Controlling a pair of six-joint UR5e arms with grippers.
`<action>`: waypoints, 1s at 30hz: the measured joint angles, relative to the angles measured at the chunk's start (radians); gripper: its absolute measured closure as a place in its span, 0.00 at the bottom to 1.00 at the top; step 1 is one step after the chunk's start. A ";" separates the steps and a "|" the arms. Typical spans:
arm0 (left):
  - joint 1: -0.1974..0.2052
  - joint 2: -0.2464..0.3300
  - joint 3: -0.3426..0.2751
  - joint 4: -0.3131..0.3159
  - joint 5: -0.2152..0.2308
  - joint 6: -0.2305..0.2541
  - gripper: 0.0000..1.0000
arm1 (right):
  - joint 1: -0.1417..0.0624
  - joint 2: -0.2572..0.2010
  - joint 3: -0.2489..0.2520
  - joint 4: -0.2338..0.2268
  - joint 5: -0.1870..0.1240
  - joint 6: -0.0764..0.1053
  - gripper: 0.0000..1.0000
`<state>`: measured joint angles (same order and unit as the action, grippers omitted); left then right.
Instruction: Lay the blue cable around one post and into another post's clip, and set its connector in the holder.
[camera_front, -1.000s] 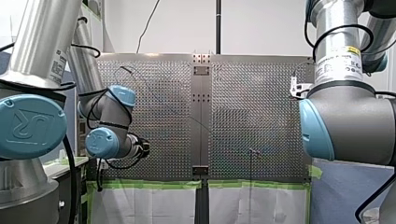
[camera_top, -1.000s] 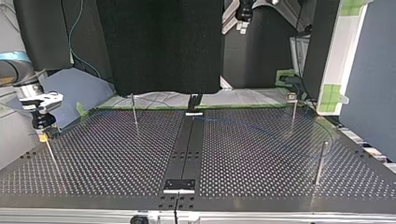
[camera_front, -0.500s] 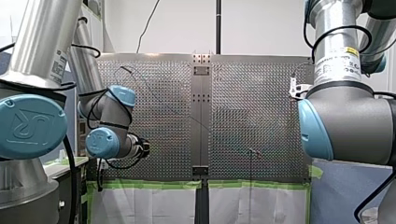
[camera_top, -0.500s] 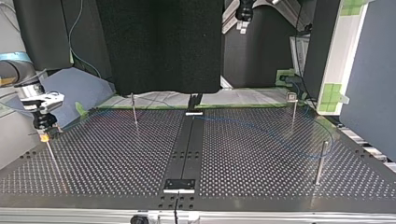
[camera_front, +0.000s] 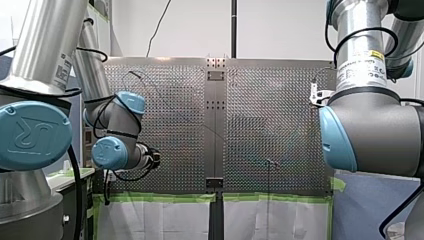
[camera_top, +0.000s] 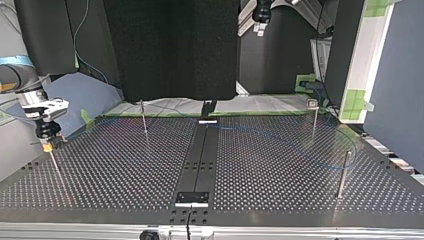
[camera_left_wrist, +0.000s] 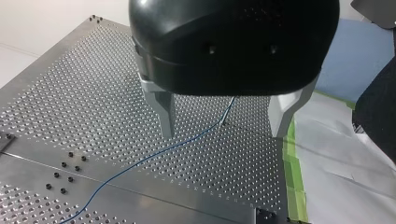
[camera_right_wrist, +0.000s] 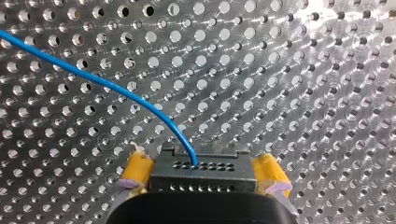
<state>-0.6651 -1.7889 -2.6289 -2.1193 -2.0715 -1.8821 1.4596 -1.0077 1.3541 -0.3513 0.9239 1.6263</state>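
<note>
The blue cable (camera_right_wrist: 116, 88) runs into a black connector (camera_right_wrist: 203, 177). My right gripper (camera_right_wrist: 203, 161) is open around the connector, one yellow pad close against each end. Whether the pads touch it I cannot tell. In the top view this gripper (camera_top: 47, 142) hangs over the top of a thin post (camera_top: 56, 167) at the left. From there the cable (camera_top: 280, 140) lies in a wide curve across the perforated table. My left gripper (camera_left_wrist: 223, 133) is open and empty above the table, with the cable (camera_left_wrist: 154, 154) lying below its metal fingers.
Three more thin posts stand on the table: one at the back left (camera_top: 143, 120), one at the back right (camera_top: 314, 122) with a small clip (camera_top: 312, 103) on top, and one at the near right (camera_top: 343, 172). A dark plate (camera_top: 200, 160) runs down the middle.
My right gripper shifted slightly at the post top between one second and half a second ago, then stayed still. My left arm has not moved.
</note>
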 joint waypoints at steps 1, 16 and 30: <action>0.000 0.000 0.000 0.000 0.000 0.000 0.00 | 0.000 0.000 0.000 0.000 0.000 0.000 0.00; -0.002 0.000 0.000 0.010 -0.005 0.000 0.00 | 0.000 0.000 0.000 0.000 0.000 0.000 0.00; 0.000 0.001 0.001 0.027 -0.014 -0.003 0.00 | 0.000 0.000 0.000 0.000 0.000 0.000 0.00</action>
<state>-0.6646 -1.7877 -2.6274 -2.0927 -2.0853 -1.8852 1.4596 -1.0077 1.3541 -0.3512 0.9239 1.6262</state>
